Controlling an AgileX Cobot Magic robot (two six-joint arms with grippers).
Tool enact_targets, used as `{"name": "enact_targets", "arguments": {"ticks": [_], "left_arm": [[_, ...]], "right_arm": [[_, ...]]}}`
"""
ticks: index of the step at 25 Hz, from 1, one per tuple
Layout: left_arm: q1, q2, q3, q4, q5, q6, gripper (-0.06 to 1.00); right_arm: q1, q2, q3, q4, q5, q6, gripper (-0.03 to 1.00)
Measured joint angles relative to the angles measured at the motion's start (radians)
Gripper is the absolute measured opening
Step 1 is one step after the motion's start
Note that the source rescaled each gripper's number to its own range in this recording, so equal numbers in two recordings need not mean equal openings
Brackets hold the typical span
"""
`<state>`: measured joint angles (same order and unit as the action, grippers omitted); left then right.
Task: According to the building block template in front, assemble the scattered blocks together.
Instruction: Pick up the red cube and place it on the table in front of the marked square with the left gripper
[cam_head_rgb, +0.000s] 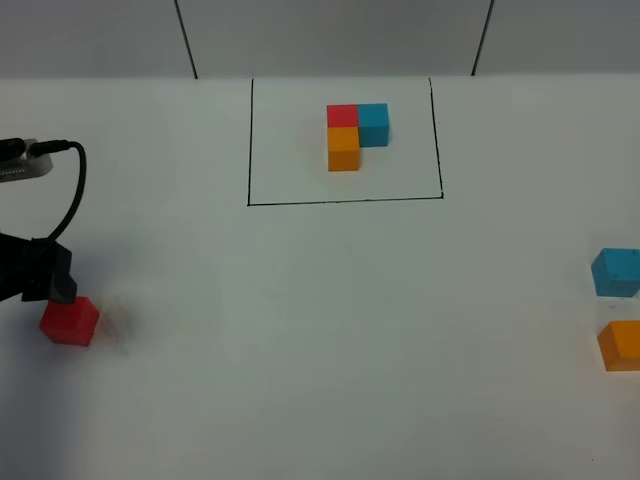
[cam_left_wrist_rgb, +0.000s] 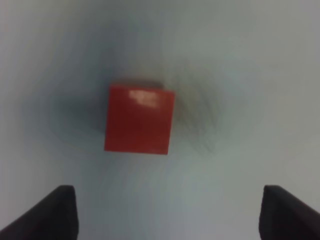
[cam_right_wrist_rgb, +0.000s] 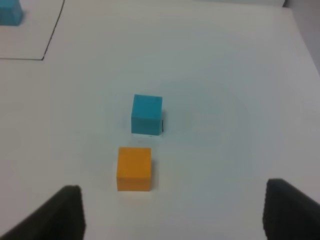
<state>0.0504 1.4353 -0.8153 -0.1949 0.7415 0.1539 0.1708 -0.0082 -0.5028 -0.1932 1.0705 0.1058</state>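
The template is an L of red (cam_head_rgb: 342, 115), blue (cam_head_rgb: 373, 124) and orange (cam_head_rgb: 343, 148) cubes inside a black drawn rectangle (cam_head_rgb: 249, 140) at the back middle. A loose red cube (cam_head_rgb: 70, 320) lies at the far left. My left gripper (cam_head_rgb: 52, 283) hangs just above and behind it, open and empty. In the left wrist view, the red cube (cam_left_wrist_rgb: 140, 120) lies ahead of the spread fingertips (cam_left_wrist_rgb: 57, 215). A loose blue cube (cam_head_rgb: 616, 272) and a loose orange cube (cam_head_rgb: 622, 345) lie at the right edge. My right gripper (cam_right_wrist_rgb: 175, 215) is open, short of the orange cube (cam_right_wrist_rgb: 134, 168) and blue cube (cam_right_wrist_rgb: 147, 114).
The white table (cam_head_rgb: 320, 350) runs from the template to the front edge. A black cable (cam_head_rgb: 75, 190) loops above my left gripper. A corner of the rectangle line (cam_right_wrist_rgb: 52, 30) and the template's blue cube (cam_right_wrist_rgb: 10, 12) show in the right wrist view.
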Motion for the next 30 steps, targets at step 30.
{"name": "enact_targets", "arguments": {"ticks": [30], "left_arm": [[0.0, 0.332, -0.001, 0.014, -0.211, 0.012, 0.64]], "right_arm": [[0.0, 0.0, 0.0, 0.0, 0.0, 0.0, 0.58]]}}
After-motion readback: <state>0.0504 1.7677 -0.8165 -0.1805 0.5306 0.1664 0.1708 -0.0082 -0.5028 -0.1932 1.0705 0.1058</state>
